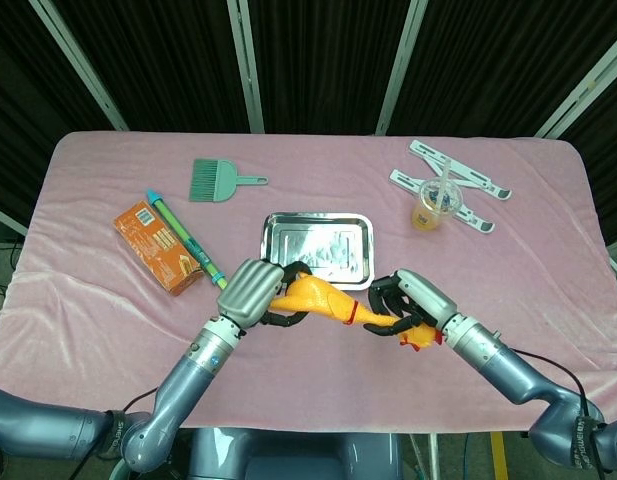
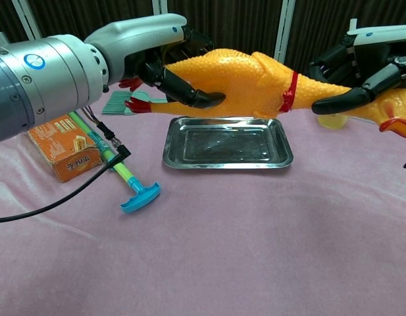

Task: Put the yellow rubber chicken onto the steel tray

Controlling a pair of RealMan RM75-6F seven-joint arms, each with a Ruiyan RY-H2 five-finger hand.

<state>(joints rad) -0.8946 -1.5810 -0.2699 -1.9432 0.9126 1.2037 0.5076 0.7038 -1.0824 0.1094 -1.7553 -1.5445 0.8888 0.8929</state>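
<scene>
Chest view, both hands holding rubber chicken [image 2: 245,82]

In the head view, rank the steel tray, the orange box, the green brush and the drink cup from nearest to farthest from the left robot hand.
From the left robot hand:
1. steel tray, just beyond it, slightly right.
2. orange box, to its left.
3. green brush, farther back on the left.
4. drink cup, far back on the right.
</scene>
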